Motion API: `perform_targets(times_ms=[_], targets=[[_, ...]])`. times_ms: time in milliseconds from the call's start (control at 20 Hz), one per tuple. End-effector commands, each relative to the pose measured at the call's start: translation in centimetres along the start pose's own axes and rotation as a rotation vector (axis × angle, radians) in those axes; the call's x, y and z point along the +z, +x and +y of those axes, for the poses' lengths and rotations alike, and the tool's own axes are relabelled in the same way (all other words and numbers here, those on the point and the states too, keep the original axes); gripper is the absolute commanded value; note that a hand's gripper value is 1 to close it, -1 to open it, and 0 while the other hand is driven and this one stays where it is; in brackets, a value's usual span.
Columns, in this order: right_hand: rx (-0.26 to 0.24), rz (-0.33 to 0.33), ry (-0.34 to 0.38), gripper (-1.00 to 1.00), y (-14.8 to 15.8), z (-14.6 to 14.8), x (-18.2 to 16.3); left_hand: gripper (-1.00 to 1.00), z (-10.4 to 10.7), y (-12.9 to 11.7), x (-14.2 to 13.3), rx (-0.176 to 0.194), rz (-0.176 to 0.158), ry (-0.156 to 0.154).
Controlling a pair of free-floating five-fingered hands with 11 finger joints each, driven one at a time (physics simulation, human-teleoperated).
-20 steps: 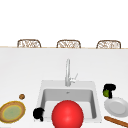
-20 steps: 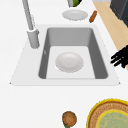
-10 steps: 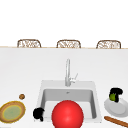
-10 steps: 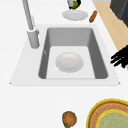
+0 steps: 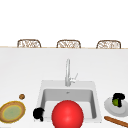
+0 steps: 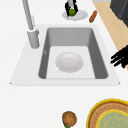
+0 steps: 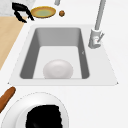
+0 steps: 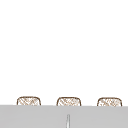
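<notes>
Fingers of your right hand (image 5: 119, 98) curl around the green fruit (image 5: 115, 102) over the white plate (image 5: 110, 107); your left hand (image 5: 38, 113) hovers, loosely curled, at the sink's (image 5: 41, 95) 8 o'clock corner.

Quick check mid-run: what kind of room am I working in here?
Most likely a kitchen counter: a sink with a tall faucet, a white plate where the right robot hand grips a green fruit.
</notes>
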Motion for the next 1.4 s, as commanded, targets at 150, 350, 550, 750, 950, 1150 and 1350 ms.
perform_targets(times_ms=[150,350,550,750,950,1150,1350], targets=[[-0.029,0.002,0.143,1.00,-1.1,0.7,-3.2,0.00,0.0,0.0,0.0,0.000,0.000,0.000],[-0.071,-0.024,0.139,-1.00,-1.0,-1.6,-1.5,0.00,0.0,0.0,0.0,0.000,0.000,0.000],[-0.102,-0.039,0.213,-1.00,-1.0,-4.9,2.2,0.00,0.0,0.0,0.0,0.000,0.000,0.000],[-0.093,-0.044,0.247,-1.00,-0.2,-6.8,3.9,0.00,0.0,0.0,0.0,0.000,0.000,0.000],[-0.060,-0.033,0.260,-1.00,2.6,-7.6,3.2,0.00,0.0,0.0,0.0,0.000,0.000,0.000],[-0.039,-0.058,0.271,-1.00,4.3,-8.2,3.0,0.00,0.0,0.0,0.0,0.000,0.000,0.000],[-0.082,-0.053,0.214,-1.00,7.0,-7.3,3.3,0.00,0.0,0.0,0.0,0.000,0.000,0.000]])
